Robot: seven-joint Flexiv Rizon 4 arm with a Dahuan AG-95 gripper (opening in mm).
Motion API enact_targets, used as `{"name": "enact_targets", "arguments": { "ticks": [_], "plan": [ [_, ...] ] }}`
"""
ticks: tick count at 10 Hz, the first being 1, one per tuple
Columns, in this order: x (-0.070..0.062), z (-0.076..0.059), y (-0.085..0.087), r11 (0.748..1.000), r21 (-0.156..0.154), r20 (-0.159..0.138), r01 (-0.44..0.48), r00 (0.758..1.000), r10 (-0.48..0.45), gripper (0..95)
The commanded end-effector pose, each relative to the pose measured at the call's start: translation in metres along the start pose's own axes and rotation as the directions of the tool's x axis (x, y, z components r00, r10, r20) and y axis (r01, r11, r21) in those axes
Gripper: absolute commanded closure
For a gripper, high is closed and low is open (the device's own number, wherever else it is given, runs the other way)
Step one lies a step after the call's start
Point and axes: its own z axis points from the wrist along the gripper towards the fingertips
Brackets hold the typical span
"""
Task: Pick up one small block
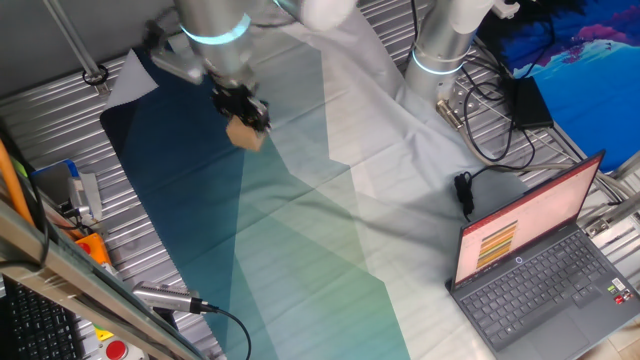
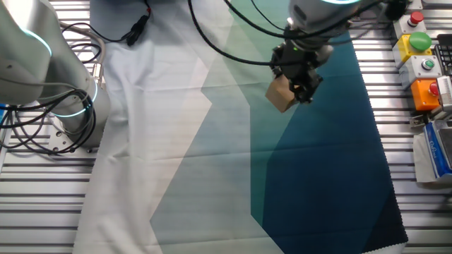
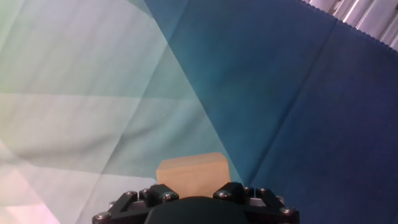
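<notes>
Tan wood shows under the black gripper (image 1: 243,118) in one fixed view: the block (image 1: 246,135) is clamped between the fingers and hangs clear above the cloth (image 1: 300,240), which runs from dark blue through teal to white over a ribbed metal table (image 1: 60,130). The arm (image 1: 215,35) comes down from the top edge; a laptop (image 1: 540,265) sits open at the right. From the other fixed view, the gripper (image 2: 300,77) points almost straight down, with the block (image 2: 281,94) at its tips over the teal-to-blue boundary, and coloured buttons (image 2: 420,42) stand at the right. Along the hand view, the block (image 3: 191,174) sits just ahead of the black gripper body (image 3: 196,204), with the cloth (image 3: 249,74) below.
</notes>
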Motion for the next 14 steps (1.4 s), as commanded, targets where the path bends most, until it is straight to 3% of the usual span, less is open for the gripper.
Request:
{"name": "enact_targets", "arguments": {
  "ticks": [1,8,14],
  "plan": [
    [-0.001,-0.007,-0.007,1.000,-0.018,-0.019,0.009,1.000,-0.009,95.0],
    [-0.003,-0.005,-0.005,1.000,-0.017,-0.022,-0.001,1.000,0.000,95.0],
    [-0.036,0.014,0.022,0.999,-0.011,-0.021,-0.050,0.999,0.050,95.0]
  ]
}}
